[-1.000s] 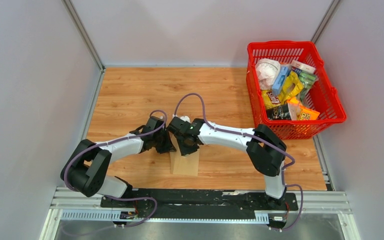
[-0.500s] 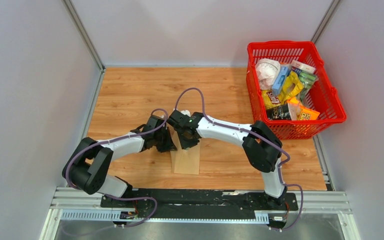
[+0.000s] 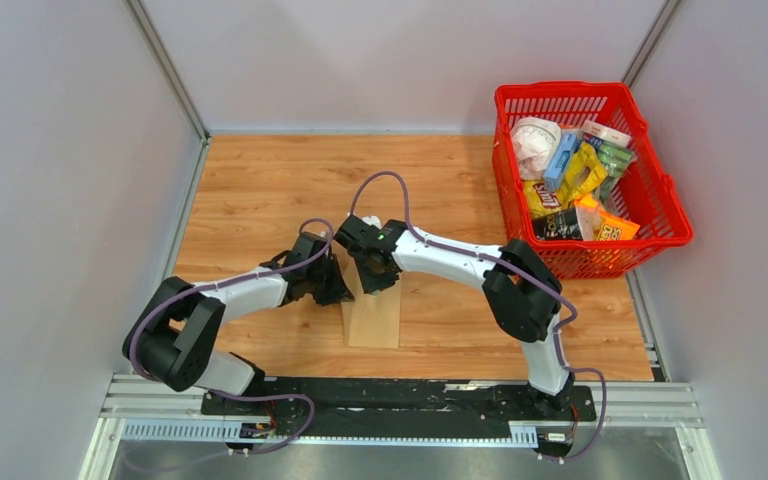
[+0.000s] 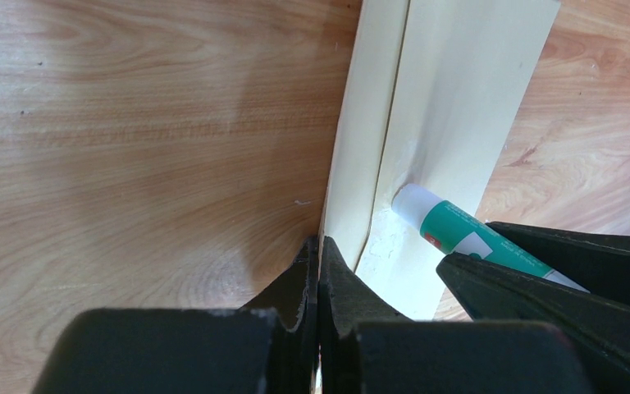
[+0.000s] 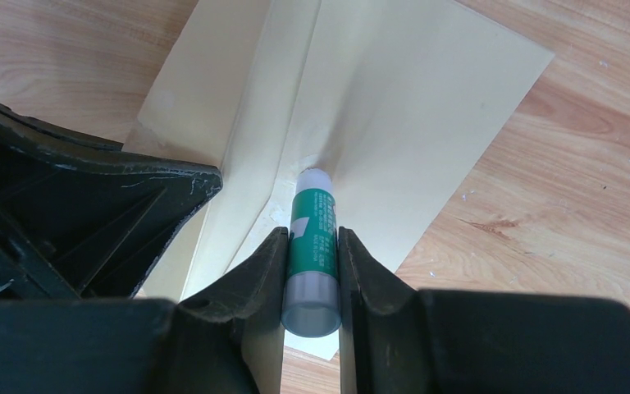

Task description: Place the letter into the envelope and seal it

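Your right hand (image 5: 312,238) is clamped on a glue stick (image 5: 312,217). The two fingers grip the green-labelled barrel on either side, and the grey cap end points back toward the wrist. The stick's white tip presses down on the envelope (image 3: 372,322), right at a fold line that runs along its length. A pale, whitish smear shows on the paper around the tip.

Your left hand (image 4: 319,246) is closed too. Its fingertips meet on the long edge of the envelope nearest to it and pinch the paper there. The strip of paper between that edge and the fold stands slightly raised from the rest. The two hands sit just beside each other over the end of the envelope that lies farther from the near edge, left hand on the left, right hand on the right.

The envelope lies flat on the worktop (image 3: 260,180), close to the near edge and about midway between the left and right edges, with its long side running from near to far. You cannot see the letter in any view.

A red basket (image 3: 600,262) full of packets stands at the far right corner, well apart from both hands.
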Motion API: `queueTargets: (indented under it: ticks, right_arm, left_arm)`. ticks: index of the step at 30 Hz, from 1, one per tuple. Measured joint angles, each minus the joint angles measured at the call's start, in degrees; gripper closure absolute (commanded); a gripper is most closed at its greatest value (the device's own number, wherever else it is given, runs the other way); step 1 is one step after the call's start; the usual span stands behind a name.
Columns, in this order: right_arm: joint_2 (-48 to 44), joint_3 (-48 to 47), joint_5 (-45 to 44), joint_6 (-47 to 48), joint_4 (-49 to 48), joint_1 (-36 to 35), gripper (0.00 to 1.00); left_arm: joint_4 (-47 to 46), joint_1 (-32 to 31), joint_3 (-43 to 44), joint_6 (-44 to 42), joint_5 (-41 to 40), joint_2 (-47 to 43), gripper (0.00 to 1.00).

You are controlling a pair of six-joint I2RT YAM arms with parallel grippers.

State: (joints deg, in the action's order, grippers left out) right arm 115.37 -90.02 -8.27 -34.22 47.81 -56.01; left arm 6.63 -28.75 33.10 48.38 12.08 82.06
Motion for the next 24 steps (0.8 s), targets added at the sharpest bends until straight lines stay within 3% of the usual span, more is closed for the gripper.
queueTargets:
  ticks: [24]
  right_arm:
    - [-2.14,6.91,0.72,-0.94,-1.09,-4.72,1.0]
  left_arm:
    - [-0.61,-0.39,-1.77,4.31,-3.72,-2.16,1.0]
